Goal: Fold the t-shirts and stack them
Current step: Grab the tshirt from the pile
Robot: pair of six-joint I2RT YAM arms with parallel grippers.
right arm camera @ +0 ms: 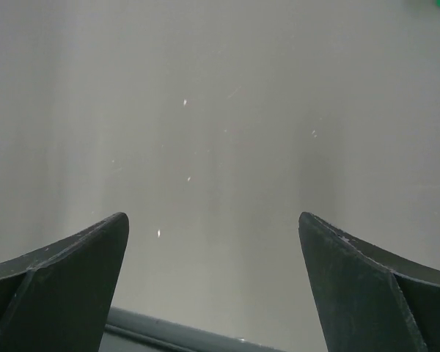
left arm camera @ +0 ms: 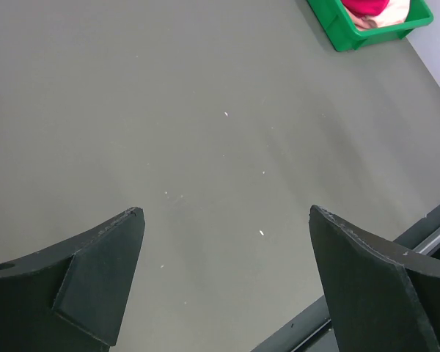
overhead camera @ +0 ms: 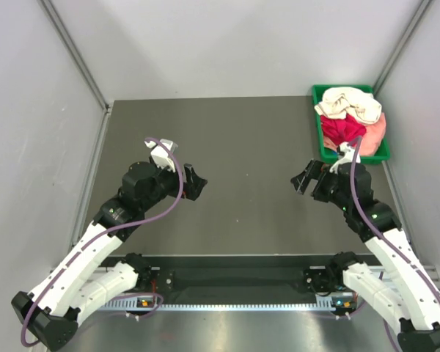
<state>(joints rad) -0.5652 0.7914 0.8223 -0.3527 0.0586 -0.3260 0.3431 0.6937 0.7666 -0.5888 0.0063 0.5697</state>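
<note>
top view high, facing down at table, wrist views low over it

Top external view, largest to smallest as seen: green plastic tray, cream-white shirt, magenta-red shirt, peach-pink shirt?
1. green plastic tray
2. cream-white cloth shirt
3. magenta-red cloth shirt and peach-pink cloth shirt: visible patches look alike, both partly covered

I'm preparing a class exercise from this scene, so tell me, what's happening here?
Nothing is handled yet. The left pincer and right pincer hang open over the grey table. The t-shirts lie crumpled in the green tray at the far right: cream-white shirt atop the magenta-red shirt and peach-pink shirt.
</note>
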